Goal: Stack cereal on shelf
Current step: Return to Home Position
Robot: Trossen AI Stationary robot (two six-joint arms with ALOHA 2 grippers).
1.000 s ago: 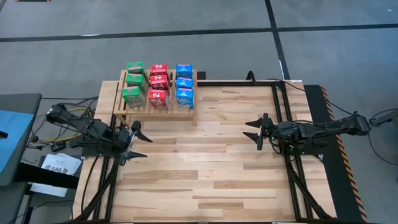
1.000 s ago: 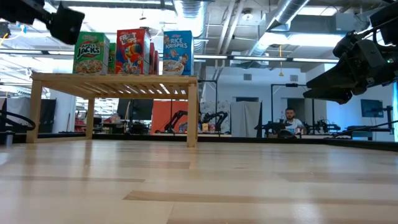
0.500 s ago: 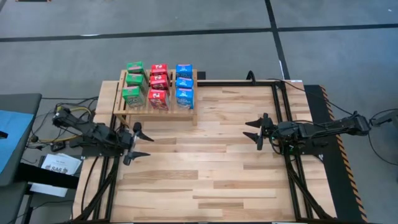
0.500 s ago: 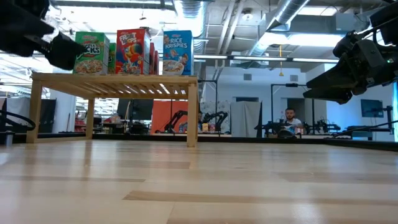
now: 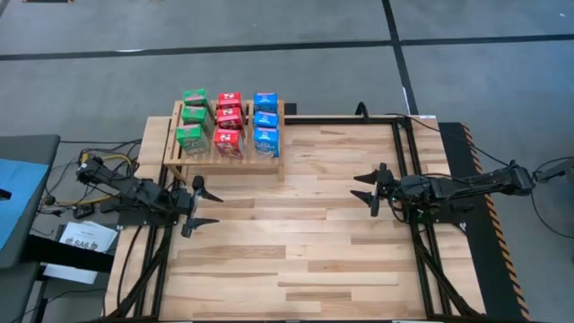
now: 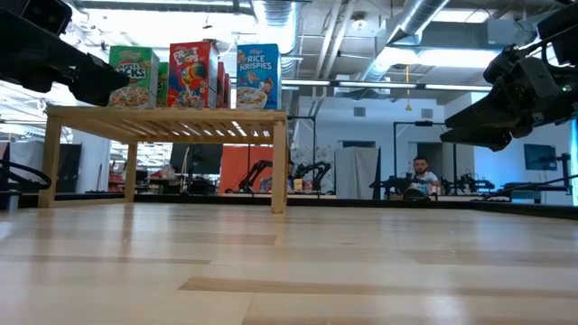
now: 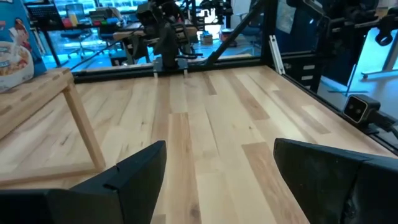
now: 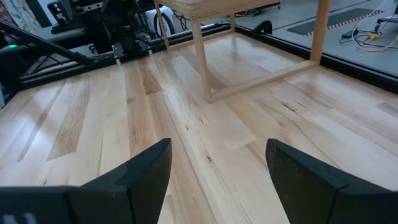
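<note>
The cereal boxes stand upright on the slatted top of the wooden shelf (image 5: 235, 165) at the table's far left, in three rows: green (image 5: 192, 126), red (image 5: 229, 126) and blue (image 5: 265, 124). In the low view the front boxes (image 6: 192, 76) show above the shelf top (image 6: 163, 116). My left gripper (image 5: 208, 206) (image 7: 221, 146) hovers open just off the shelf's near side, level, with nothing between its fingers. My right gripper (image 5: 359, 187) (image 8: 219, 143) hovers open over the table's right half, pointing toward the shelf, also holding nothing.
Bare planks (image 5: 296, 242) fill the middle and near part of the table. A black frame rail (image 5: 405, 148) runs along the right side. Beyond the far edge, a person (image 6: 420, 173) sits in the room among other equipment.
My left gripper has sunk from above the height of the boxes to about level with them, moving slightly to the right, still open. The right gripper and the boxes have kept still.
</note>
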